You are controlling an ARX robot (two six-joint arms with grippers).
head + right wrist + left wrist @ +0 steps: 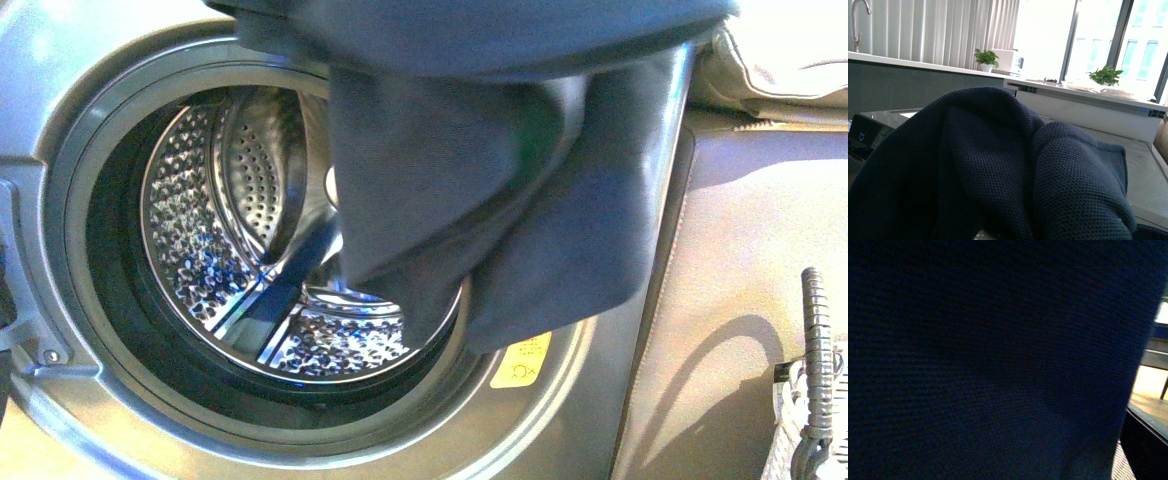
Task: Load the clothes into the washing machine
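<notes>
Beneath the bunched clothes (1013,170) in the right wrist view no gripper shows, so I cannot tell either one's grip; the left wrist view is dark. In front, the clothes hang from above across the washer's (40,90) open porthole, covering the drum's (200,250) right side and the sticker's (522,365) top.

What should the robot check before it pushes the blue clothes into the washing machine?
1. Opening of the washing machine clear: ok, nothing blocks the round hole.
2. Room in the drum: ok, the part that shows is bare.
3. The clothes lifted to the opening: ok, they hang in front of it.
4. Clothes centred: not ok, they drape over the right rim, above the yellow sticker.
5. Firm hold: cannot tell, whatever holds them is out of view; the left wrist view is dark.
</notes>
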